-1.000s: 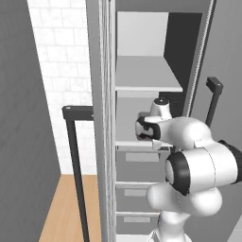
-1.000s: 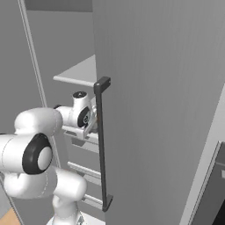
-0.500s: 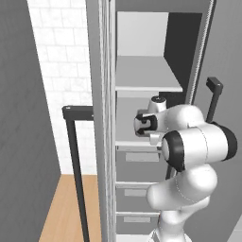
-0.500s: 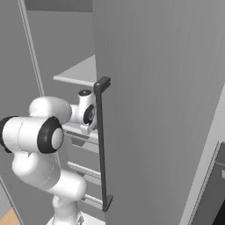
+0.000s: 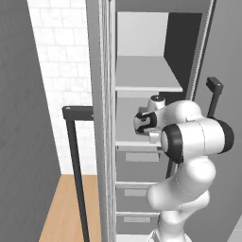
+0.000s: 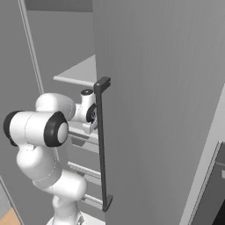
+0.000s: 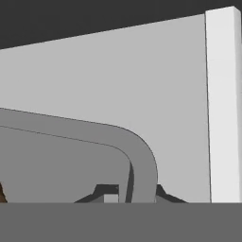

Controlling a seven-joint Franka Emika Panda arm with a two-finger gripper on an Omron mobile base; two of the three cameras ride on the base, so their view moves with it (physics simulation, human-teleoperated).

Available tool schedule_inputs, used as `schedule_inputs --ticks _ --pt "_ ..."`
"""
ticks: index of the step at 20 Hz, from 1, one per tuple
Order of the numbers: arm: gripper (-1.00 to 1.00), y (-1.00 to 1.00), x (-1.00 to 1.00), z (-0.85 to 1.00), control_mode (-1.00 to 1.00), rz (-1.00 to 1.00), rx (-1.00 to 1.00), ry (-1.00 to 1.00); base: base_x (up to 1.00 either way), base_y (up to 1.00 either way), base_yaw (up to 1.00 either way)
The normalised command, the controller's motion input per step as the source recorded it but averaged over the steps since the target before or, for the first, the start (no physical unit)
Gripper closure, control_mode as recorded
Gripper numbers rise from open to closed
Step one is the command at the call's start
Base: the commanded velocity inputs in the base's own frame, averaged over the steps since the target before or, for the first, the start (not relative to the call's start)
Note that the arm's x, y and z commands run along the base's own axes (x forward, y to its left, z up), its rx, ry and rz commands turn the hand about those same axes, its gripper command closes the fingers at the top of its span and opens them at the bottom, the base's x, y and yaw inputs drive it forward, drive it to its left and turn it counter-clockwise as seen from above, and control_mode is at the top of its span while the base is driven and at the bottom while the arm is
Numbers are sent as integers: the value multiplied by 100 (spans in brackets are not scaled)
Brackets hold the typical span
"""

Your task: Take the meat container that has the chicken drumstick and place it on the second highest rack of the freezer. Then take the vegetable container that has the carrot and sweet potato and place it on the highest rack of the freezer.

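In the hand view a grey container rim curves down between my two dark fingertips, and my gripper is shut on it. A brown sliver shows inside the container at the left edge; the rest of what it holds is hidden. Behind the rim is the freezer rack's pale surface. In the left base view my hand is inside the freezer just above the second highest rack, under the highest rack. The right base view shows the hand beside the door handle. The vegetable container is out of view.
The freezer's open door carries a tall black handle close to my wrist. Another black handle stands left of the freezer frame. Drawers sit below the racks. A white edge bounds the rack.
My elbow has swung upward and the upper arm has folded closer to the freezer. The hand has stayed at the level of the second highest rack, shifting only slightly.
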Motion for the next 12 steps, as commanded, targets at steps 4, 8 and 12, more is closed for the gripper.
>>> schedule_inputs --ticks 4,8,12 --pt "100 0 0 0 -100 0 0 0 0 0 0" --pt "-100 0 0 0 -100 0 0 0 0 0 0" --pt "-100 0 0 0 -100 0 0 0 0 0 0"
